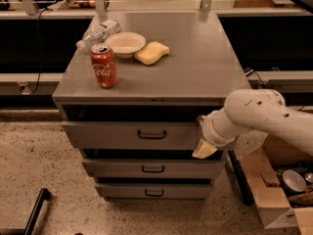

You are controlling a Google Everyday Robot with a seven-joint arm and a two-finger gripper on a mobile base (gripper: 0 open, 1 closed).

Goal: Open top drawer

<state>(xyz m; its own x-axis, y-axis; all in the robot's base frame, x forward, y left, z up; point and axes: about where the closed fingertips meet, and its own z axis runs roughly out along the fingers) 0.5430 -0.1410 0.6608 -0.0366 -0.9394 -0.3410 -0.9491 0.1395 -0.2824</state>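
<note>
The top drawer (pixel 112 135) is the widest grey metal front of the cabinet, with a small dark bar handle (pixel 151 134) at its centre. A dark gap shows above the front, under the cabinet top. My gripper (pixel 203 142) is at the end of the white arm (pixel 259 115), which comes in from the right. It sits against the right end of the top drawer front, well to the right of the handle. The gripper's side facing the drawer is hidden.
Two narrower drawers (pixel 153 169) (pixel 154 192) sit below. On the cabinet top (pixel 205 67) stand a red cola can (pixel 103 65), a white bowl (pixel 125 44), a yellow sponge (pixel 151 53) and a lying plastic bottle (pixel 98 33). A cardboard box (pixel 279 190) is on the floor at right.
</note>
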